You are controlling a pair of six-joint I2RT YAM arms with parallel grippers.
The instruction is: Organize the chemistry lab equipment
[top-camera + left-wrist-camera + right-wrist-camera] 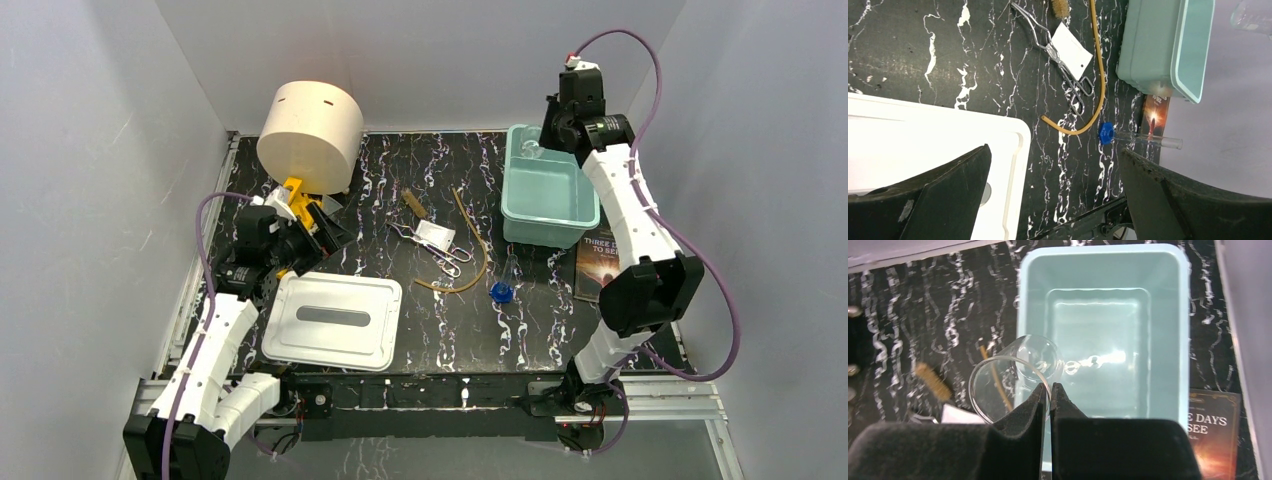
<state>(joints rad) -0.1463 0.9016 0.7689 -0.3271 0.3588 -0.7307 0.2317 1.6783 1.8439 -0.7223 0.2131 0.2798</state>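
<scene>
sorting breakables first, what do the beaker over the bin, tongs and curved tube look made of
The beaker is see-through with glints, probably glass. The tongs are shiny grey, bare metal. The tube is matte tan and lies in a curve, likely rubber.

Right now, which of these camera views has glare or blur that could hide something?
Left wrist view: the white lid is blown out. Right wrist view: bright reflections on the floor of the teal bin sit beside the clear beaker, and the brush is blurred. Top view: soft overall, the beaker barely shows.
</scene>
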